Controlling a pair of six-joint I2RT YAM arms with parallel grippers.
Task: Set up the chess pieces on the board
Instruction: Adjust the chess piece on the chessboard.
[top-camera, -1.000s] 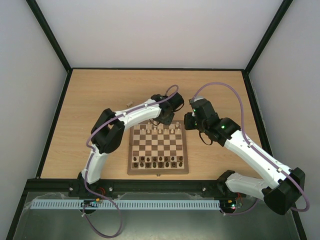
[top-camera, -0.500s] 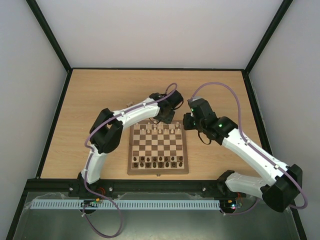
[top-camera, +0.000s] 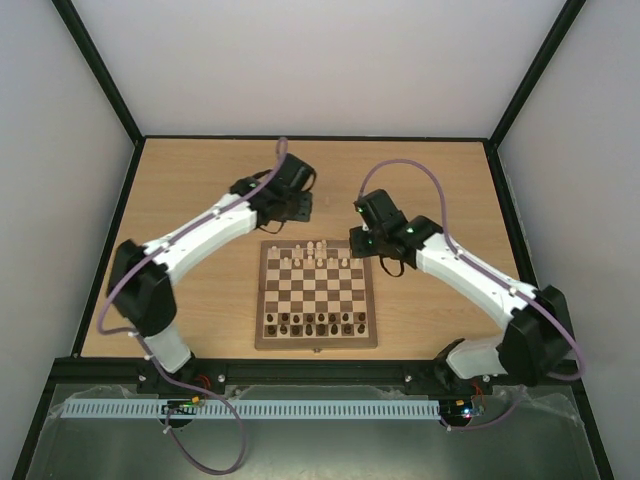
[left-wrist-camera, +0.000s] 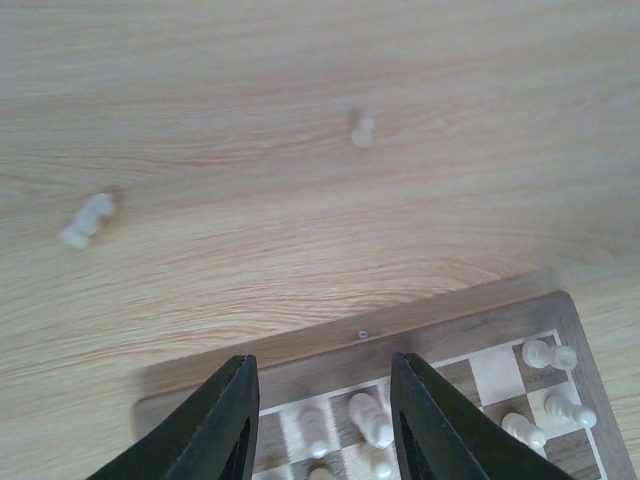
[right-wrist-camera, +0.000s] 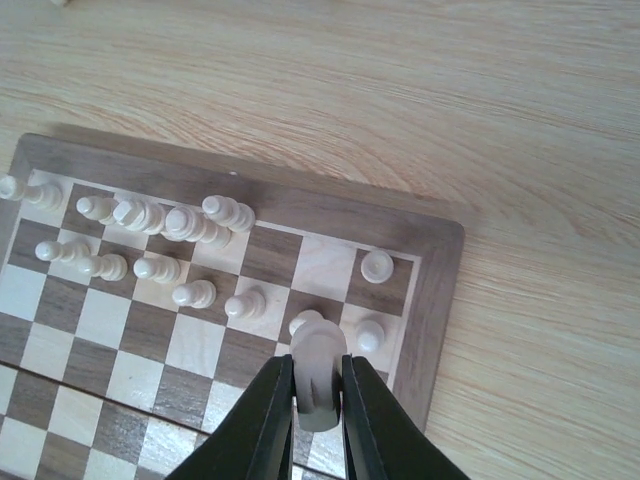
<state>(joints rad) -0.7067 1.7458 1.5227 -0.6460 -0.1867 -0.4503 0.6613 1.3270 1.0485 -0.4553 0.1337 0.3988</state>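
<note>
The board (top-camera: 262, 300) lies mid-table, with dark brown pieces (top-camera: 315, 322) along its near rows and cream pieces (top-camera: 318, 254) on its far rows. My right gripper (right-wrist-camera: 317, 378) is shut on a cream piece (right-wrist-camera: 318, 360), held just above the board's far right corner squares, by two cream pawns (right-wrist-camera: 376, 265). In the top view it (top-camera: 362, 242) sits at that corner. My left gripper (left-wrist-camera: 320, 405) is open and empty above the board's far frame (left-wrist-camera: 420, 335); in the top view it (top-camera: 297, 208) is behind the board. Two cream pieces (left-wrist-camera: 88, 220) (left-wrist-camera: 363, 131) lie loose on the table.
The light wood tabletop (top-camera: 200, 180) is ringed by a black frame and white walls. Both arms arch over the far half, their purple cables (top-camera: 420, 170) looping above them.
My left arm has swung left and back, away from the board's far edge. My right gripper has shifted slightly left along the far right corner, still holding the cream piece.
</note>
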